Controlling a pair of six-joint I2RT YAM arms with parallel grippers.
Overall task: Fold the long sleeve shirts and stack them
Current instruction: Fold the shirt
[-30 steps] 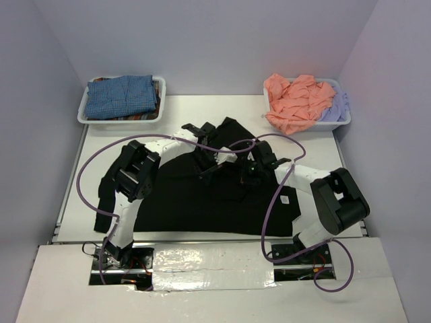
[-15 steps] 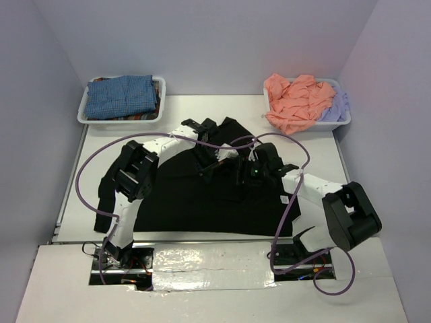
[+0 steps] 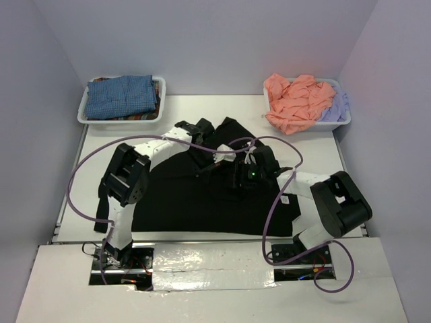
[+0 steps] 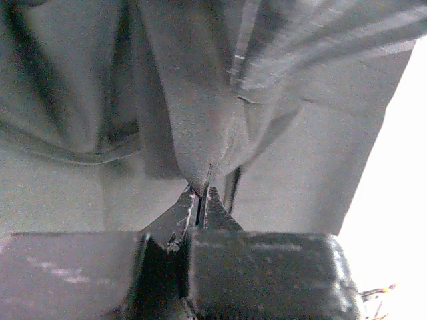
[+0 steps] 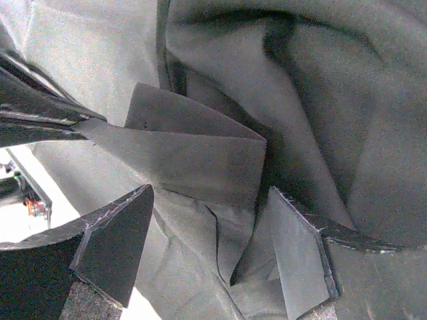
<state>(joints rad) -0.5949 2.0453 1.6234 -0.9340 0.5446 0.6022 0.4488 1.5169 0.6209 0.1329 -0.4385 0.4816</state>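
The large black long sleeve shirt (image 3: 195,202) lies spread over the table's middle. My left gripper (image 3: 205,167) hovers over its upper middle, and in the left wrist view it (image 4: 202,191) is shut on a pinched fold of the black cloth (image 4: 200,120). Just to the right, my right gripper (image 3: 242,178) stands open above the rumpled black cloth (image 5: 200,160), its fingers (image 5: 113,240) on either side of a flat flap and holding nothing. The right wrist view shows the left gripper's tips (image 5: 47,117) holding that flap's corner.
A white bin (image 3: 83,116) at the back left holds a folded blue-checked shirt (image 3: 121,96). At the back right, another white bin (image 3: 306,128) holds a salmon-pink shirt (image 3: 296,101) and a pale lavender one (image 3: 335,108). Purple cables (image 3: 81,182) loop over both arms.
The right gripper has opened and let go of the black cloth. The left gripper has shut on a fold of it. The right arm swung out and back.
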